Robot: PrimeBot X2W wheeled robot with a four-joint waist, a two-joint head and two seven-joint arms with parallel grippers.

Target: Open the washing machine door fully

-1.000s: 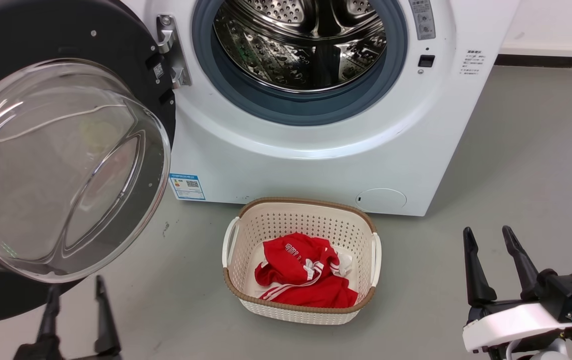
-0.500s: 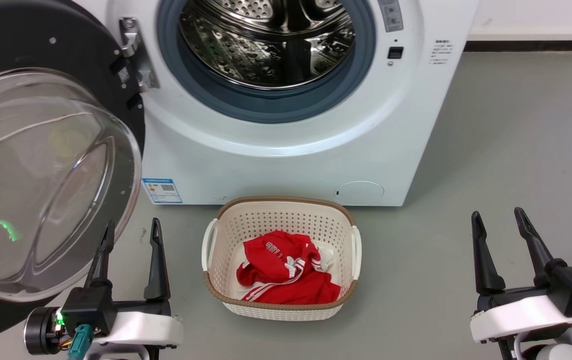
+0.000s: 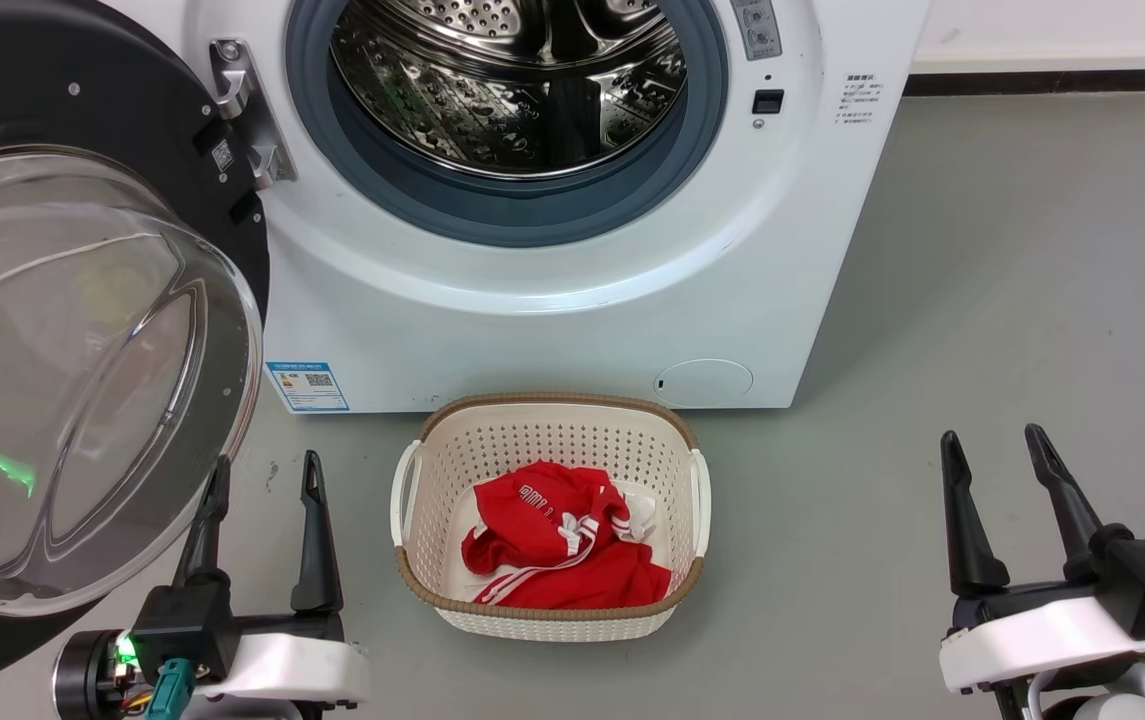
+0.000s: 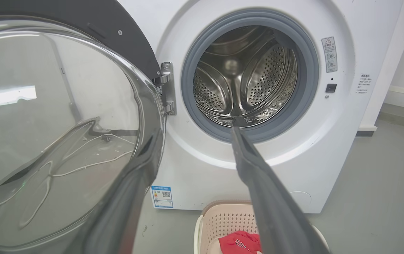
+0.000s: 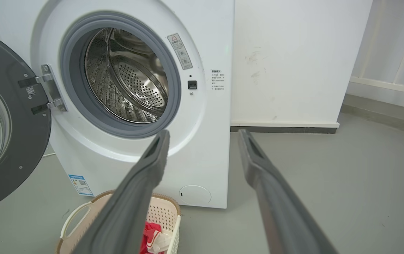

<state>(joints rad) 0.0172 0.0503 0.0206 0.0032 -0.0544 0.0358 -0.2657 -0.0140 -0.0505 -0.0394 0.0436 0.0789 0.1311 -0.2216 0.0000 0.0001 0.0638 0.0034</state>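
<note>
The washing machine (image 3: 552,330) is white, with its steel drum exposed. The washing machine door (image 3: 62,380), black with a bulging glass bowl, stands swung out to the left on its metal hinge (image 3: 242,110). My left gripper (image 3: 267,460) is open just below and right of the bowl's lower edge, holding nothing; whether it touches the bowl I cannot tell. In the left wrist view the left gripper (image 4: 197,130) points at the drum, with the door (image 4: 57,116) beside its left finger. My right gripper (image 3: 991,434) is open at lower right, far from the door. The right wrist view has the right gripper (image 5: 204,132) facing the machine (image 5: 205,46).
A cream perforated basket (image 3: 552,420) with a red garment (image 3: 562,550) sits on the grey floor right before the machine, between my grippers. A white wall with a dark baseboard (image 3: 1042,82) runs behind on the right. Open floor (image 3: 1012,280) lies to the machine's right.
The head camera has shifted, sliding the scene leftward. My left gripper has risen into fuller view from under the door. The door keeps its angle to the machine.
</note>
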